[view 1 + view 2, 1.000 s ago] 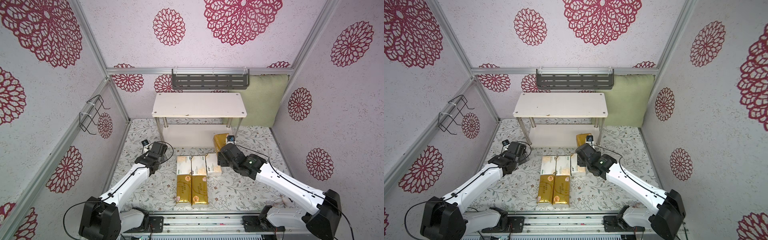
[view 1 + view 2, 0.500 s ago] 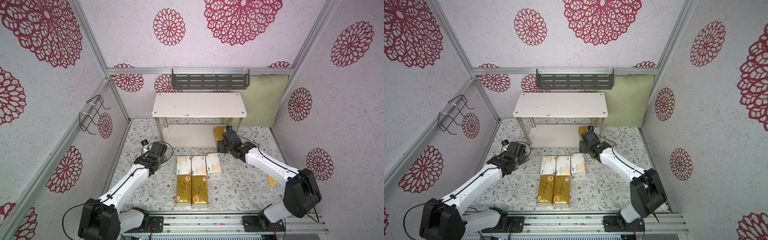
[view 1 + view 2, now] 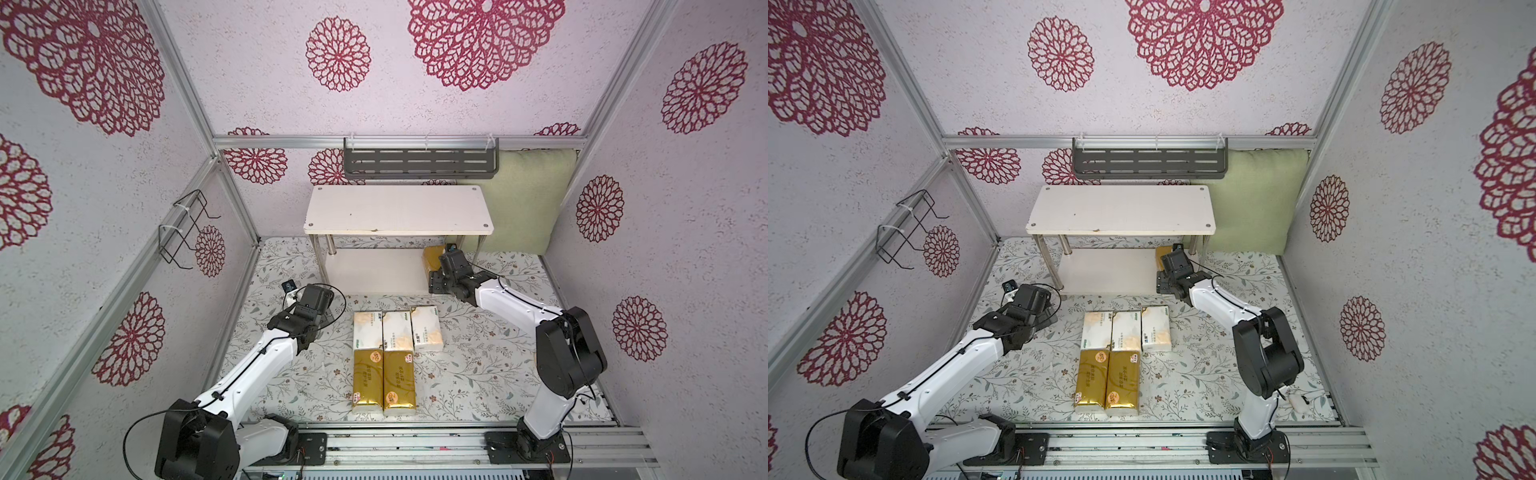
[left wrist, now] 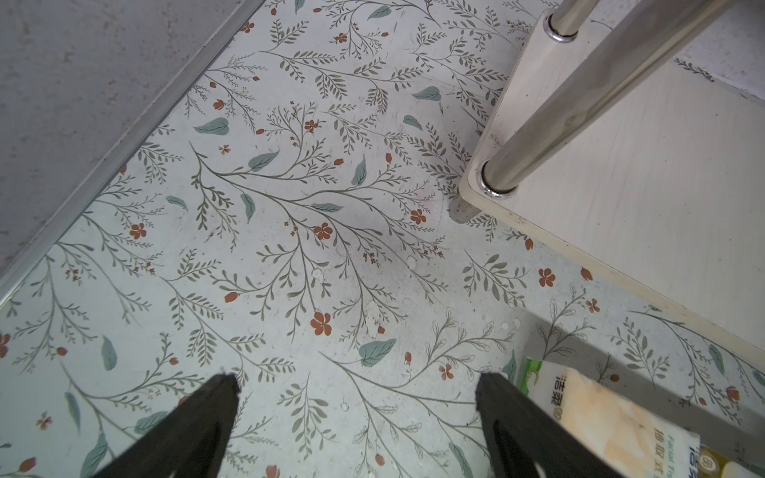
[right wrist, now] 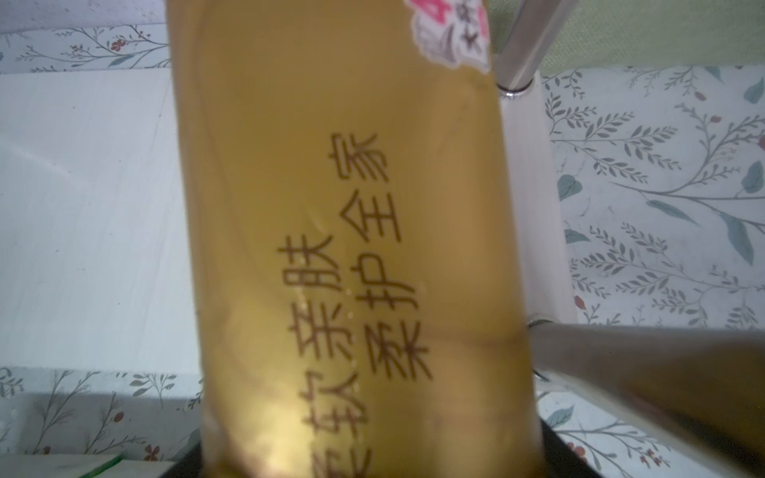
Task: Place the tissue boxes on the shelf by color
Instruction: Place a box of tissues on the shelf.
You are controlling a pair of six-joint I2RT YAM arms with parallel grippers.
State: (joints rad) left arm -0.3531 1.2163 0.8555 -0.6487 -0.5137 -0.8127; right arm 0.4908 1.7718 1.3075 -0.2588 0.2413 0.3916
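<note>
The shelf (image 3: 395, 210) stands at the back, its lower board (image 3: 370, 270) bare on the left. My right gripper (image 3: 441, 266) is shut on a gold tissue box (image 3: 433, 255) at the lower board's right end, beside the chrome leg (image 5: 525, 41). In the right wrist view the gold box (image 5: 343, 248) fills the middle over the white board (image 5: 82, 207). Three white tissue boxes (image 3: 397, 330) and two gold ones (image 3: 384, 380) lie on the floor in front. My left gripper (image 4: 356, 383) is open and holds nothing, over the floor near the shelf's left front leg (image 4: 579, 103).
A dark grey slotted rack (image 3: 419, 162) hangs on the back wall above the shelf. A green cushion (image 3: 519, 199) leans in the back right corner. A black wire holder (image 3: 183, 228) is on the left wall. One white box (image 4: 600, 418) lies beside my left gripper.
My right arm has stretched toward the back, carrying the gold box from in front of the shelf to the right end of its lower board. The left arm has not moved.
</note>
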